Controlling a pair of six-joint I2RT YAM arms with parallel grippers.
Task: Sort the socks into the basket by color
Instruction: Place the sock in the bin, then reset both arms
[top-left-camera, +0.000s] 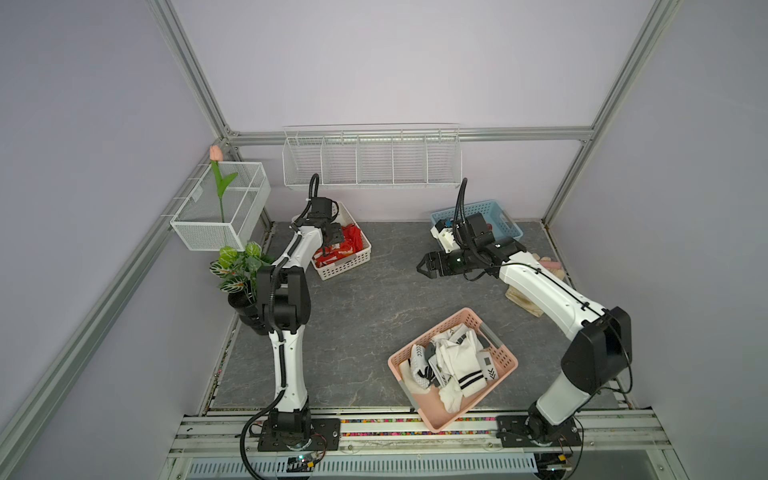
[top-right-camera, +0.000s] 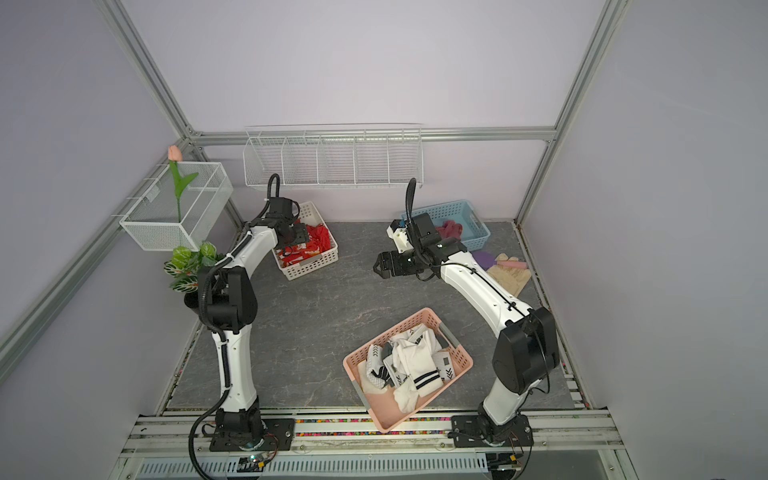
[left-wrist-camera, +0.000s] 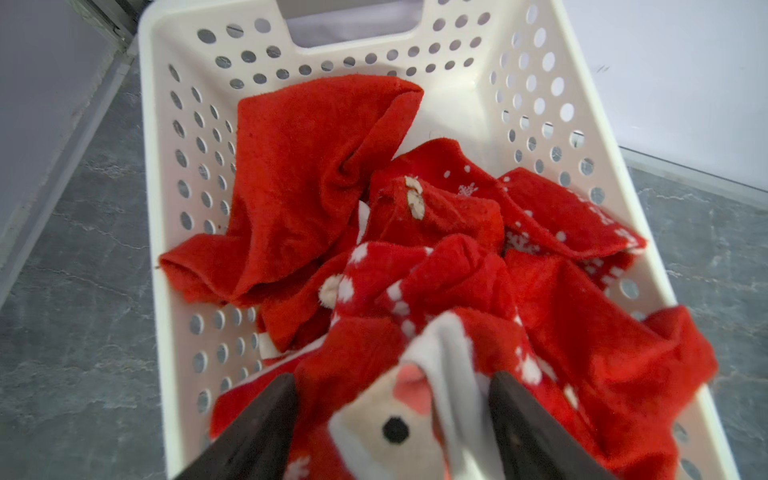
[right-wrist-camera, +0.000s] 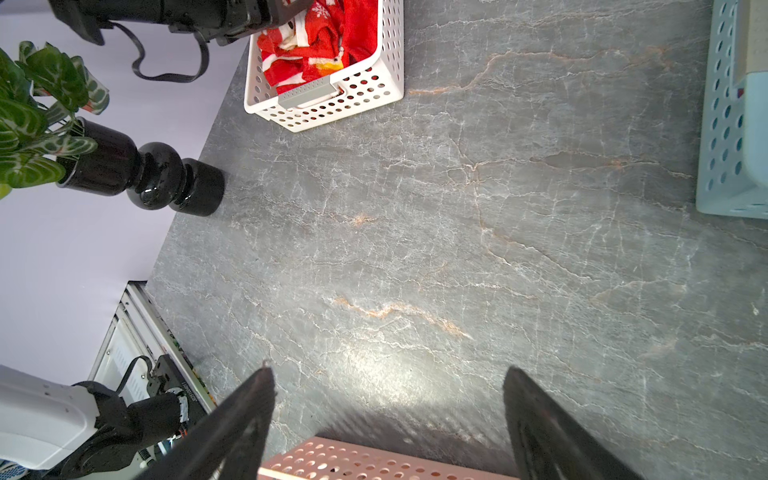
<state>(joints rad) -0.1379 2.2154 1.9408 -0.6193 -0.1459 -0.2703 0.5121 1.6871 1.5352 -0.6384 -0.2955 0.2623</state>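
One Santa sock sits between the parted jaws of the left gripper, over the red pile in the white basket: drop step, likely. Right gripper gapes empty above the table. Next: lift left clear, unsnagged.

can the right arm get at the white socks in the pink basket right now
Probably yes. The right pincer hangs open and empty above the bare table. The pink basket sits open-topped near that arm's base, with nothing over the white socks.
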